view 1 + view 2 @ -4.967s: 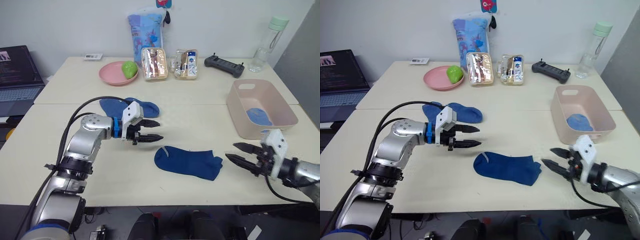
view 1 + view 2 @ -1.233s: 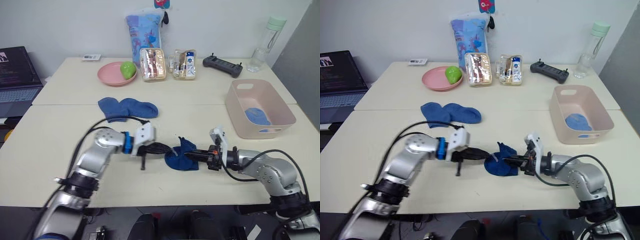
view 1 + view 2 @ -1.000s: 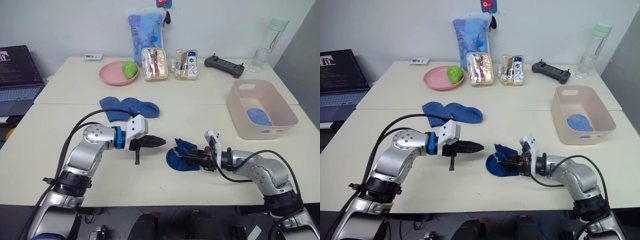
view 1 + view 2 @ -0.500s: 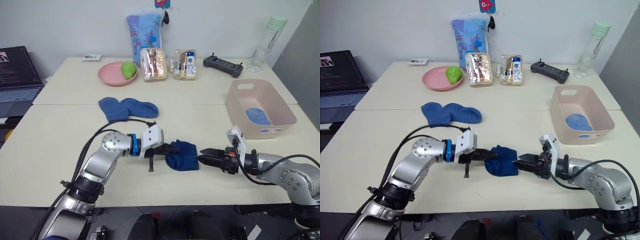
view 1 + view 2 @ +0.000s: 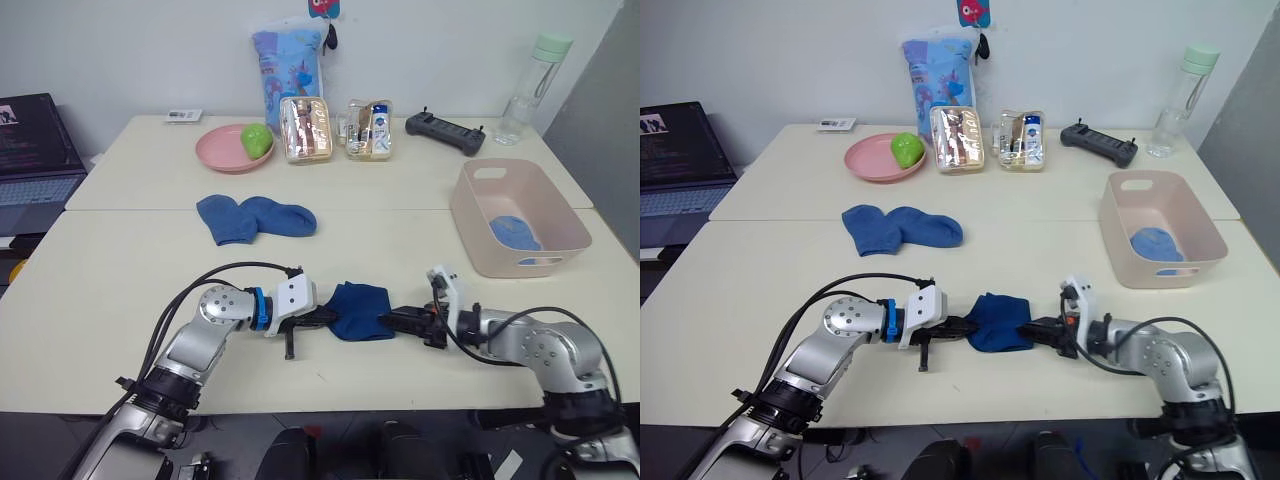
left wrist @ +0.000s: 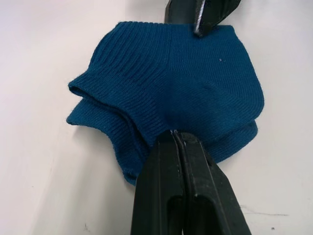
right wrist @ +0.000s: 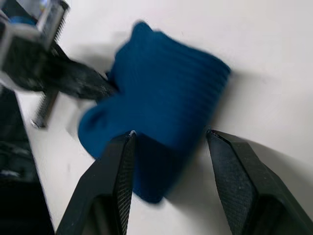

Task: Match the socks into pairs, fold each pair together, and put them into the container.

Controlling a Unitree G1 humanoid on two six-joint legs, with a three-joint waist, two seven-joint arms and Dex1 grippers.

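1. Head views: the folded dark sock [image 5: 360, 311] is lying on the near table [image 5: 760, 280] between the two claws. The left gripper [image 5: 322, 318] is sitting at its 9 o'clock edge, the right gripper [image 5: 397, 320] at its 3 o'clock edge, so both arms are about equally near. The sock's long axis is running roughly along the line joining them. The pink container [image 5: 520, 215], with a lighter sock [image 5: 516, 233] inside, is standing well off toward 2 o'clock from the bundle, on the right arm's side. Another pair of socks [image 5: 902, 227] is waiting at 11 o'clock.

2. Left wrist view: the left claw's fingers are pressing together, pinching the folded sock's near edge.

3. Right wrist view: the right claw is standing spread, its fingers straddling the sock's end without closing on it.

4. Surface and room: I judge the tabletop toward the tub is lying bare, giving an easy carry.
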